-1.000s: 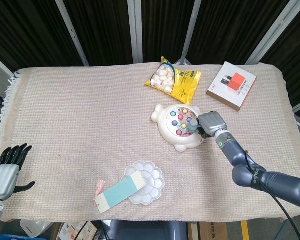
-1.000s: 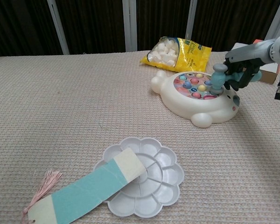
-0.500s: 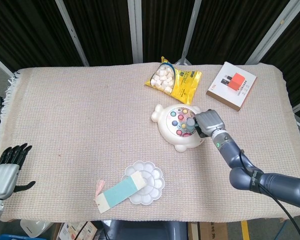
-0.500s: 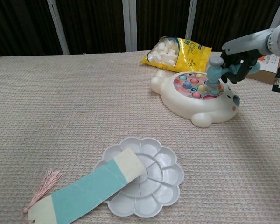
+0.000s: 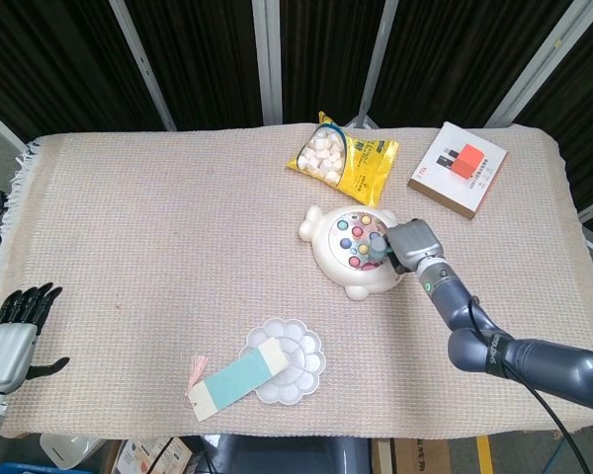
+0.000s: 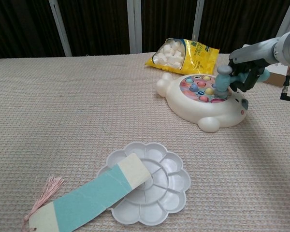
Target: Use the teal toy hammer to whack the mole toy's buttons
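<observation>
right hand (image 6: 247, 72) is clamped on the handle of the teal plastic toy hammer (image 6: 224, 81), on the robot's right side of the cream, bear-shaped whack-a-mole toy (image 6: 204, 113). the toy sits on the beige woven cloth covering the desk (image 5: 158, 217), right of centre, just in front of the yellow snack bag (image 5: 344, 158).

in the chest view the hammer's handle is roughly level. its head stands upright, and its lower end is down among the small pastel buttons (image 6: 201, 84) on the toy's right-hand part. it looks to be touching or very nearly touching a button there; cannot tell whether that button is pressed in. in the head view the hand hides most of the hammer.

left hand (image 5: 15, 336) is at the near left corner of the desk, well apart from the toy, fingers spread, holding nothing.

progress, as a judgement: hammer pickup is done and whacking is under way. the buttons on the left and middle of the face are clear of the hammer; which ones have been hit cannot be read. remaining work: lift, shift to the other buttons, strike again.

also on the desk: white flower-shaped paint palette (image 6: 176, 181) with a teal-and-cream tasselled bookmark (image 6: 87, 198) lying across it, and a brown box with a red-and-black picture on its white cover (image 5: 457, 169), far right.
</observation>
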{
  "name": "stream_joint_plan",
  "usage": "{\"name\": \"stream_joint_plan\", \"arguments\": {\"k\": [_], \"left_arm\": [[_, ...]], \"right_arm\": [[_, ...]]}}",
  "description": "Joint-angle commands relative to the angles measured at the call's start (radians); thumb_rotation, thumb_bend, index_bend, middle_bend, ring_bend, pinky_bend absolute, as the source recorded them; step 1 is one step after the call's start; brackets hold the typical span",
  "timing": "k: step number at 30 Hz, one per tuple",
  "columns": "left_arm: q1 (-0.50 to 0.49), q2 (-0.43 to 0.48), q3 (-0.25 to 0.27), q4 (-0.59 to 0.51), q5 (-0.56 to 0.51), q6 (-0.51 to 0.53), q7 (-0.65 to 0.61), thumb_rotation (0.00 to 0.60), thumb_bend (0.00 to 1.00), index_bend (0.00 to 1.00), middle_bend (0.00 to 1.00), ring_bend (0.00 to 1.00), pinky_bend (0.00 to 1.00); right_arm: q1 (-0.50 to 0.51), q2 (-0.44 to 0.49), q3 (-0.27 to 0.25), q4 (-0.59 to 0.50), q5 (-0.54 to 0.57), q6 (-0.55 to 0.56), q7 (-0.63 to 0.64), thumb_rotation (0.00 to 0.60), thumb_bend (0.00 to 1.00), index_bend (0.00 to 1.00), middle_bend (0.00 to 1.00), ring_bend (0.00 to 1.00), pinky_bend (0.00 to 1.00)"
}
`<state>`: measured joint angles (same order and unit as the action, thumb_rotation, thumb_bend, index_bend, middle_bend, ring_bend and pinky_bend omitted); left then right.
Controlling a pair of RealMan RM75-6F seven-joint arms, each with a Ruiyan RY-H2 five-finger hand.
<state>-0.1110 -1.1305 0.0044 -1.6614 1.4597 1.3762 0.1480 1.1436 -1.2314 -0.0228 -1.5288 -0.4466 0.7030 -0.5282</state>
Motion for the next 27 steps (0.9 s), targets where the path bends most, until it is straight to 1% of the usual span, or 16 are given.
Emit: {"name": "stream_joint_plan", "arguments": {"k": [1, 4, 7, 10, 13, 16, 18, 20, 25, 27], "left_arm": [[0.002, 0.001, 0.001, 0.001, 0.006, 0.006, -0.003, 0.600, 0.12, 0.00, 0.00, 0.00, 0.00], [0.005, 0.003, 0.003, 0.001, 0.014, 0.016, -0.008, 0.600, 0.12, 0.00, 0.00, 0.00, 0.00], [0.007, 0.004, 0.005, 0.000, 0.021, 0.022, -0.010, 0.600, 0.12, 0.00, 0.00, 0.00, 0.00], [0.011, 0.007, 0.007, -0.002, 0.025, 0.029, -0.010, 0.600, 0.12, 0.00, 0.00, 0.00, 0.00], [0.018, 0.010, 0.009, -0.006, 0.024, 0.038, -0.008, 0.600, 0.12, 0.00, 0.00, 0.00, 0.00], [0.025, 0.014, 0.011, -0.014, 0.027, 0.050, -0.001, 0.600, 0.12, 0.00, 0.00, 0.00, 0.00], [0.030, 0.017, 0.012, -0.021, 0.028, 0.059, 0.006, 0.600, 0.12, 0.00, 0.00, 0.00, 0.00], [0.036, 0.021, 0.014, -0.032, 0.031, 0.069, 0.016, 0.600, 0.12, 0.00, 0.00, 0.00, 0.00], [0.044, 0.028, 0.017, -0.055, 0.037, 0.083, 0.042, 0.600, 0.12, 0.00, 0.00, 0.00, 0.00], [0.045, 0.030, 0.018, -0.062, 0.039, 0.084, 0.050, 0.600, 0.12, 0.00, 0.00, 0.00, 0.00]], "right_arm": [[-0.009, 0.048, 0.009, -0.061, -0.019, 0.036, 0.009, 0.600, 0.93, 1.00, 0.85, 0.68, 0.25], [-0.027, 0.098, 0.011, -0.122, -0.044, 0.067, 0.021, 0.600, 0.93, 1.00, 0.85, 0.68, 0.25], [-0.055, 0.133, 0.010, -0.157, -0.072, 0.087, 0.045, 0.600, 0.93, 1.00, 0.85, 0.68, 0.25], [-0.105, 0.160, 0.000, -0.176, -0.129, 0.100, 0.089, 0.600, 0.93, 1.00, 0.85, 0.68, 0.25], [-0.172, 0.169, -0.015, -0.170, -0.215, 0.108, 0.151, 0.600, 0.93, 1.00, 0.85, 0.68, 0.25], [-0.248, 0.154, -0.037, -0.132, -0.325, 0.111, 0.226, 0.600, 0.93, 0.96, 0.85, 0.65, 0.23], [-0.290, 0.132, -0.053, -0.088, -0.390, 0.107, 0.271, 0.600, 0.93, 0.90, 0.85, 0.60, 0.21], [-0.333, 0.098, -0.065, -0.025, -0.456, 0.099, 0.325, 0.600, 0.93, 0.87, 0.84, 0.58, 0.20], [-0.394, 0.023, -0.075, 0.122, -0.554, 0.061, 0.433, 0.600, 0.93, 0.86, 0.79, 0.53, 0.18], [-0.406, 0.004, -0.076, 0.162, -0.575, 0.047, 0.459, 0.600, 0.93, 0.85, 0.77, 0.51, 0.16]]}}
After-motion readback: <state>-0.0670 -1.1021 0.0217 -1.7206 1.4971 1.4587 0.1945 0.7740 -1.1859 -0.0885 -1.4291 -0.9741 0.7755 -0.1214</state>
